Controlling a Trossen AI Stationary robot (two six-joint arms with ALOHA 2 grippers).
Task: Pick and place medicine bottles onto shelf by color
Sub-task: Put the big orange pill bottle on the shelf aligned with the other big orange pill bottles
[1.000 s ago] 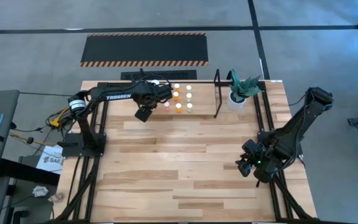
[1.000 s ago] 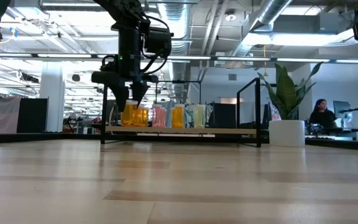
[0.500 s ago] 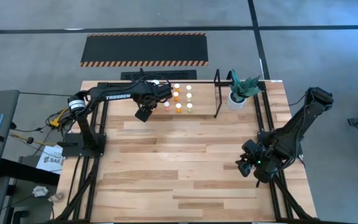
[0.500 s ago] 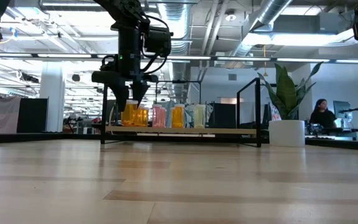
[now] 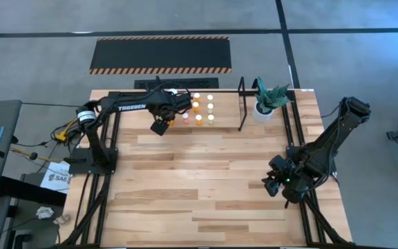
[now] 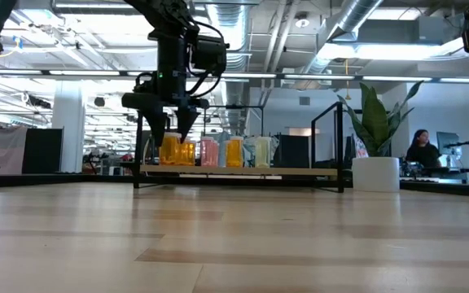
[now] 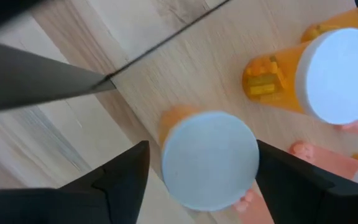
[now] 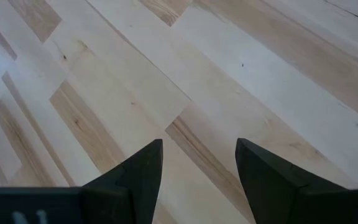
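Observation:
The shelf [image 5: 224,115] is a black wire rack with a wood floor [image 6: 300,172] at the table's far edge. Several medicine bottles with white caps stand on it, orange ones [image 6: 233,153] toward its left end, then pink [image 6: 208,152] and pale ones [image 6: 260,152]. My left gripper [image 6: 171,133] points down over the leftmost orange bottle [image 7: 210,160] and is open, one finger on each side of its cap. The bottle stands upright on the shelf floor. My right gripper [image 5: 271,185] hangs open over bare table near the right edge.
A second orange bottle [image 7: 337,74] and pink bottles [image 7: 319,158] stand close beside the leftmost orange one. A white pot with a green plant [image 5: 263,109] stands just right of the shelf's right hoop [image 5: 241,104]. A striped mat [image 5: 161,54] lies on the floor beyond the table.
My left gripper has opened in place over the leftmost orange bottle, its fingers spreading away from the cap. The bottle stays upright on the shelf.

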